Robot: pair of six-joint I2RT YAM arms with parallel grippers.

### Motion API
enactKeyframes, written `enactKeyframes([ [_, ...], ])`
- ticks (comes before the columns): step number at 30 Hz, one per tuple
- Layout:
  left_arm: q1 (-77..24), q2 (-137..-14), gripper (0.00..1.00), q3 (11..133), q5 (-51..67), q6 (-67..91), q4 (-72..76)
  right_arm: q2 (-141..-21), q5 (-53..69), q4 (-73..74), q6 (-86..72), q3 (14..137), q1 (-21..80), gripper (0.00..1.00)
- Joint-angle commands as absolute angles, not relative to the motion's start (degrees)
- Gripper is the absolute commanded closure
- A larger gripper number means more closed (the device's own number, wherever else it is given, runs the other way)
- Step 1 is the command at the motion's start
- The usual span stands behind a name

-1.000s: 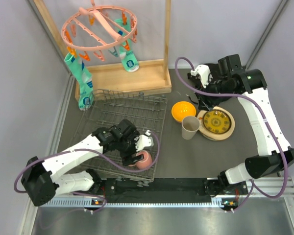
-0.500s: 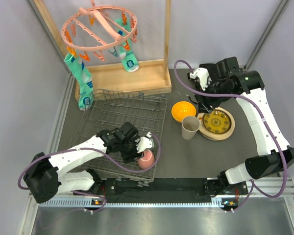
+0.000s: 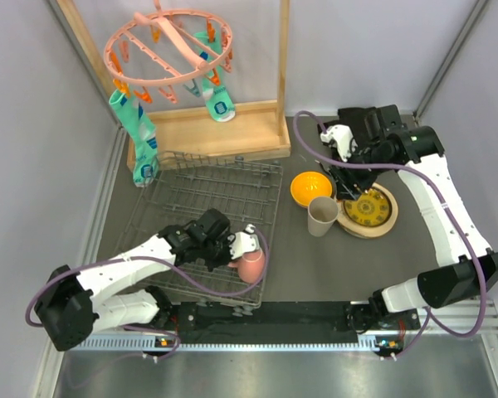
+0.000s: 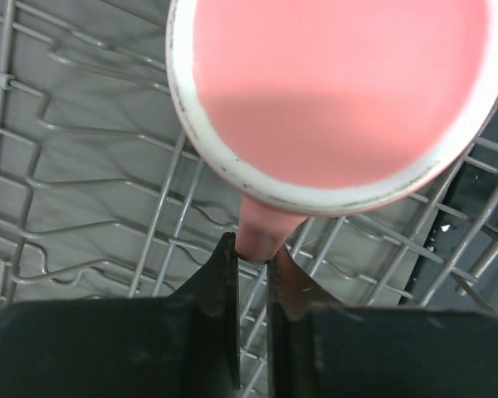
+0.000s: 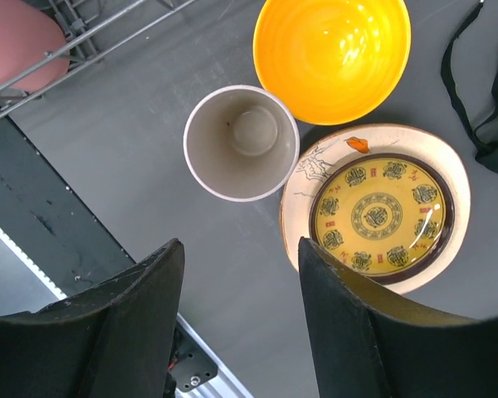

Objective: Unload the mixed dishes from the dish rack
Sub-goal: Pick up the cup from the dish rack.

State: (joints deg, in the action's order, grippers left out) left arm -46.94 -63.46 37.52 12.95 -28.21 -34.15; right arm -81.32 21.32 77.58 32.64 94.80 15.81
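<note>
The pink mug [image 3: 251,267] [image 4: 340,83] lies in the near right corner of the dark wire dish rack [image 3: 199,195] [image 4: 108,207]. My left gripper [image 3: 237,254] [image 4: 251,249] is shut on the mug's handle. On the table right of the rack stand an orange bowl [image 3: 310,188] [image 5: 332,54] and a beige cup [image 3: 321,215] [image 5: 241,143]. Beside them a yellow patterned plate [image 3: 367,209] [image 5: 380,214] rests on a cream plate [image 3: 388,227] [image 5: 314,170]. My right gripper [image 3: 344,171] [image 5: 241,249] hangs open above these, holding nothing.
A wooden frame [image 3: 207,133] with a pink peg hanger [image 3: 170,46] and hanging socks [image 3: 141,137] stands behind the rack. A black cable [image 5: 481,99] lies right of the bowl. The metal rail [image 3: 274,319] runs along the near table edge.
My left gripper has closed on the mug's handle, and the mug has shifted a little right toward the rack's near edge. The right arm has drifted slightly toward the near table edge.
</note>
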Motion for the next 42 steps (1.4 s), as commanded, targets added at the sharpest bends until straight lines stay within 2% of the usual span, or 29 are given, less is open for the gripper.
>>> enactKeyframes([
  [1, -47.11, -61.44, 0.97, 36.3, 15.82, -27.16, -31.12, -79.01, 22.24, 82.53, 33.4, 94.05, 15.38, 0.43],
  [6, -47.11, -61.0, 0.91, 35.86, 16.08, -27.68, -31.03, -79.01, 22.67, 82.27, 33.22, 93.6, 15.38, 0.43],
  [14, -47.11, -61.09, 0.88, 33.31, 17.93, -28.39, -25.76, -79.63, 22.5, 81.65, 32.87, 92.2, 15.29, 0.43],
  [17, -47.02, -60.3, 0.79, 32.43, 18.46, -28.57, -23.47, -79.45, 22.41, 81.48, 32.78, 91.93, 15.38, 0.43],
  [18, -47.11, -60.21, 0.59, 32.34, 18.37, -28.39, -23.12, -79.37, 22.33, 81.47, 32.78, 91.85, 15.29, 0.43],
  [19, -47.11, -60.12, 0.53, 32.17, 18.37, -28.21, -22.42, -79.45, 22.15, 81.56, 32.7, 91.93, 15.29, 0.43],
  [20, -47.02, -59.94, 0.49, 32.34, 18.54, -28.3, -22.41, -79.45, 22.15, 81.56, 32.78, 91.85, 15.38, 0.43],
  [24, -47.11, -60.29, 0.45, 32.61, 19.42, -28.3, -21.45, -79.63, 22.06, 81.3, 32.7, 91.58, 15.38, 0.43],
  [28, -47.02, -61.43, 0.45, 32.52, 20.39, -28.04, -20.39, -79.89, 22.24, 81.12, 32.61, 91.41, 15.38, 0.43],
  [31, -47.11, -62.75, 0.52, 32.69, 20.65, -28.48, -20.13, -79.81, 22.59, 80.77, 32.61, 90.71, 15.29, 0.43],
  [38, -47.11, -63.81, 0.69, 32.34, 20.22, -28.39, -19.08, -79.37, 22.41, 79.54, 32.52, 88.42, 15.38, 0.43],
  [41, -47.02, -63.46, 0.8, 32.17, 20.04, -28.3, -18.9, -79.37, 22.5, 79.19, 32.52, 87.98, 15.38, 0.43],
  [42, -47.02, -63.37, 0.87, 32.34, 19.78, -28.39, -18.9, -79.37, 22.41, 79.1, 32.61, 87.8, 15.38, 0.43],
])
